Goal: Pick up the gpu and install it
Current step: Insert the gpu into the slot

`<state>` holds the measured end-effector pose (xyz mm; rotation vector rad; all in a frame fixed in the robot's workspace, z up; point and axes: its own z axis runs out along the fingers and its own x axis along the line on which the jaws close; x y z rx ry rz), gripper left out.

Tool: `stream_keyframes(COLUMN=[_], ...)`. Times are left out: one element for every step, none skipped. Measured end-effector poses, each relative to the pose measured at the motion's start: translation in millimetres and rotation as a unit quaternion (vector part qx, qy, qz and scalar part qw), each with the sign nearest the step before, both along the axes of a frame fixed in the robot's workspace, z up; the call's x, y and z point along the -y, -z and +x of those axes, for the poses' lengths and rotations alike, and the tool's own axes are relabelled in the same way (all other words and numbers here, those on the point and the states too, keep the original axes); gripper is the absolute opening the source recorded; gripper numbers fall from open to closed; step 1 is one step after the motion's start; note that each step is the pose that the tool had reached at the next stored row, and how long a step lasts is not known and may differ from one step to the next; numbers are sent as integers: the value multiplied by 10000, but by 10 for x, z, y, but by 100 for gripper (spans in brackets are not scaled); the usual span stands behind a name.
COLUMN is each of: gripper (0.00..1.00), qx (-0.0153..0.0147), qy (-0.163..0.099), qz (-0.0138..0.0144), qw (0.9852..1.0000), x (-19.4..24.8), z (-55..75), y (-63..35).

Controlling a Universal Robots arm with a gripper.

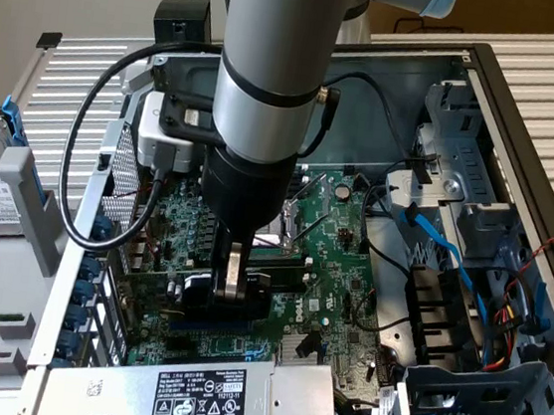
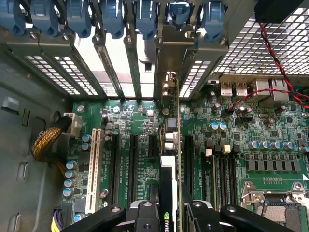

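The gpu (image 2: 170, 193) stands on edge between the gripper (image 2: 169, 215) jaws, which are clamped on its top edge, and hangs over a slot of the motherboard (image 2: 270, 159) with its metal bracket (image 2: 170, 58) up against the rear slot covers. It looks light and stiff but fragile, best held by shroud and board edges, clear of fan and contacts. Its shroud shows part of an NVIDIA logo; the power supply (image 1: 185, 397) label is too small to read.

A silver power supply (image 1: 190, 398) lies beside the green motherboard (image 1: 336, 264).
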<state>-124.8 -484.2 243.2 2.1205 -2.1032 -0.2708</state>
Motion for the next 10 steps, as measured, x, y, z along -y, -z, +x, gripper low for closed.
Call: stream_keyframes(gripper=[27,27,27,27,27,27,27,27,27,27], qx=[1,1,1,1,1,1,1,1,1,0], qy=[0,0,-1,0,0,0,0,1,1,1], qz=[0,0,0,0,0,0,0,1,1,1], qw=[10000,10000,10000,10000,10000,10000,10000,10000,10000,10000], x=[0,0,0,0,0,0,1,1,1,2], z=[0,-1,-1,-1,-1,-1,-1,-1,2,6], y=[0,0,0,0,0,0,0,0,0,-1])
